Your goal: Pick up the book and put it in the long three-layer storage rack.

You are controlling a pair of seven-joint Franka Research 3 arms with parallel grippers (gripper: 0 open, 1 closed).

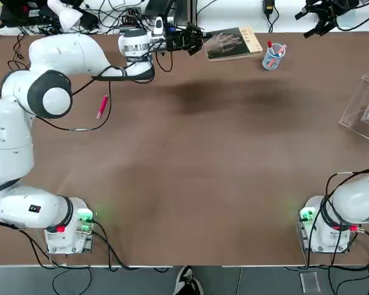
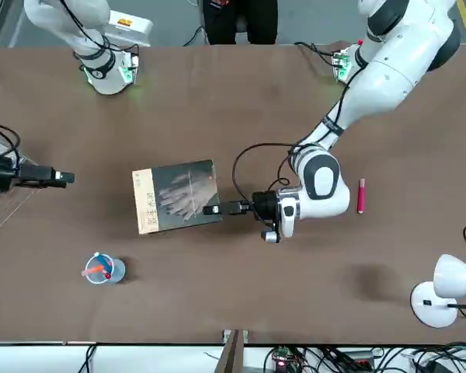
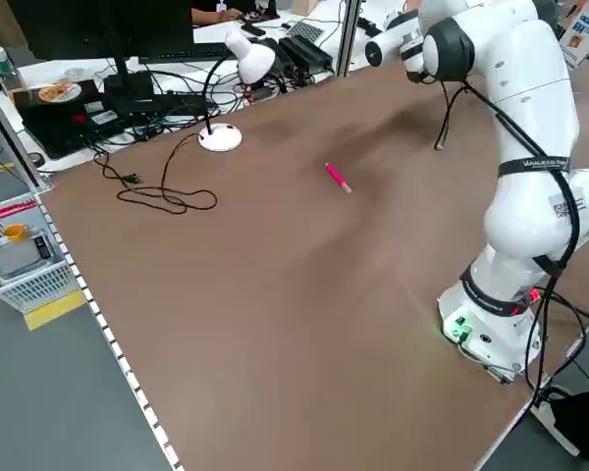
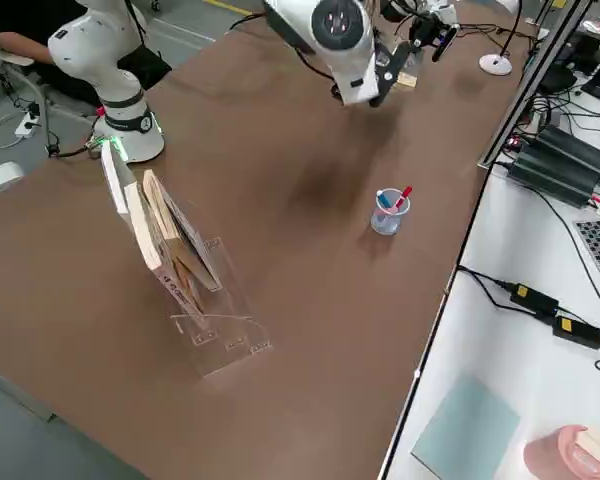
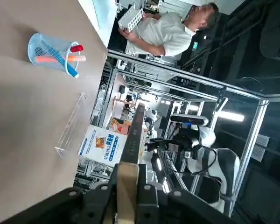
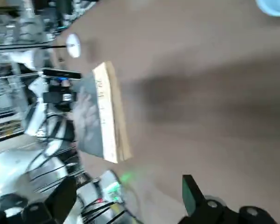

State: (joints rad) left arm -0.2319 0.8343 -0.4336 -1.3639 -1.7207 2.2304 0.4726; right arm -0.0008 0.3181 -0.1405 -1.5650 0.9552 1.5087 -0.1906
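The book (image 1: 234, 43), dark grey with a pale hand image and a tan strip, hangs flat above the table's far side, casting a shadow below. My left gripper (image 1: 203, 43) is shut on its left edge, also seen in the front view (image 2: 213, 208) with the book (image 2: 177, 196). The left wrist view shows the book (image 5: 130, 154) edge-on between the fingers. The clear storage rack (image 1: 364, 103) stands at the right edge and holds several booklets (image 4: 165, 240). My right gripper (image 1: 315, 26) hovers open at the far right, facing the book (image 6: 100, 116).
A clear cup of pens (image 1: 272, 56) stands just right of the book. A red pen (image 1: 102, 106) lies on the table near the left arm. A white desk lamp (image 2: 443, 291) and cables sit at the far left edge. A person stands beyond the table.
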